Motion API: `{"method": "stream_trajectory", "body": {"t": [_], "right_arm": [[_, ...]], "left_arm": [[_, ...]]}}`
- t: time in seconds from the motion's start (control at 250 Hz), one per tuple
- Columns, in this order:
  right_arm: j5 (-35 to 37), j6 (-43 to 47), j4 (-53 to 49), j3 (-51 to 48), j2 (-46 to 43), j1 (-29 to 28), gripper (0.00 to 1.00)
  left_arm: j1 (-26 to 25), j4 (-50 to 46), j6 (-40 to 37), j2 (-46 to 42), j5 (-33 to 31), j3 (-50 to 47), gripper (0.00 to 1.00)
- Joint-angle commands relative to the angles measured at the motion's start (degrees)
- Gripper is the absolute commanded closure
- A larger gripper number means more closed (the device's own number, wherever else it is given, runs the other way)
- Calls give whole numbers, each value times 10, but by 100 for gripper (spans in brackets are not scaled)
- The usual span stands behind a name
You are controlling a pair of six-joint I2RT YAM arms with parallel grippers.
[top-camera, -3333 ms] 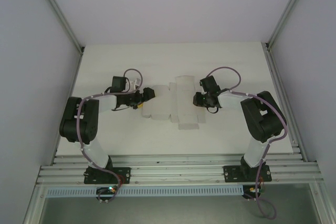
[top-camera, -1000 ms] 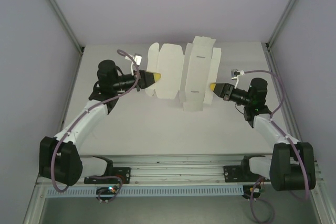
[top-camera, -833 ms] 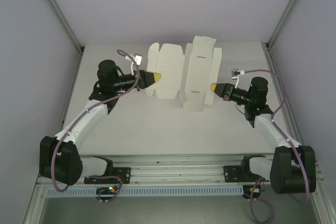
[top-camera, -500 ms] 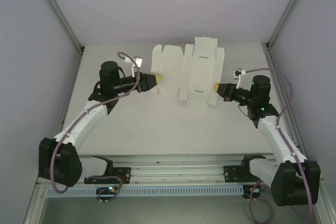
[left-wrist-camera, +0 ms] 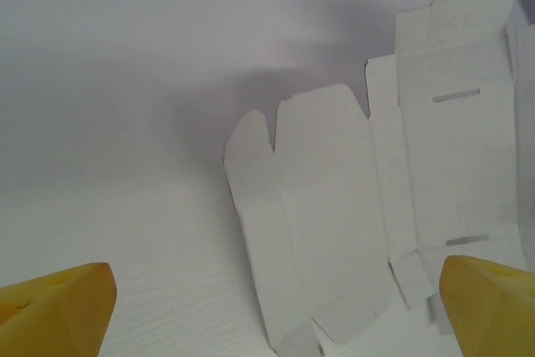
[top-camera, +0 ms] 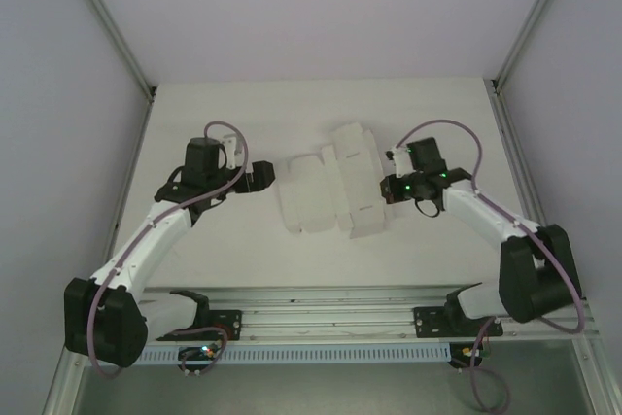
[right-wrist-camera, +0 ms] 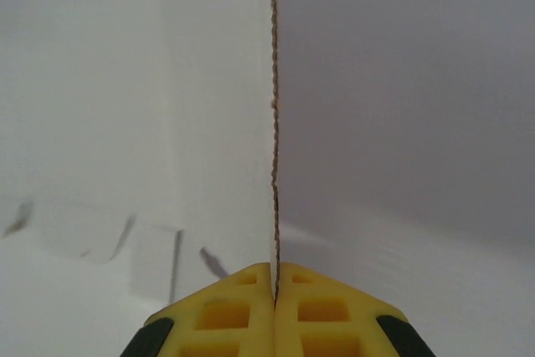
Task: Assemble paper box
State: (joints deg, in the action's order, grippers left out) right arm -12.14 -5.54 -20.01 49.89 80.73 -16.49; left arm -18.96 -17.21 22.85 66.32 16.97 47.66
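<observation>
My left pincer (top-camera: 264, 177) stood wide open and held nothing. Its yellow fingers (left-wrist-camera: 58, 305) showed at either side of the wrist view, just beside the box (top-camera: 330, 191) but apart from it. The box was an unfolded white blank, flaps spread, over the middle of the table (top-camera: 224, 109) between my arms. In my left wrist view it rose against the wall (left-wrist-camera: 167, 56). I could not tell whether it touched the table. My right pincer (top-camera: 386, 190) was closed on the box's right edge, pads (right-wrist-camera: 226, 311) pinching the thin card.
</observation>
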Motion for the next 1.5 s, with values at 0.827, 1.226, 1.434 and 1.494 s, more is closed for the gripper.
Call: {"method": "stream_trajectory", "body": {"t": [0.827,1.226,1.434,1.494], "right_arm": [[482,703,681,-100,158,-277,100],[490,708,743,-119,177,-304,100],[477,685,695,-114,149,-304,100],[478,681,692,-113,145,-304,100]], "left_arm": [[35,42,22,22,12,-1,0],[26,67,5,143,54,48,0],[-5,66,-24,171,47,51,0],[-17,63,-32,177,32,54,0]]}}
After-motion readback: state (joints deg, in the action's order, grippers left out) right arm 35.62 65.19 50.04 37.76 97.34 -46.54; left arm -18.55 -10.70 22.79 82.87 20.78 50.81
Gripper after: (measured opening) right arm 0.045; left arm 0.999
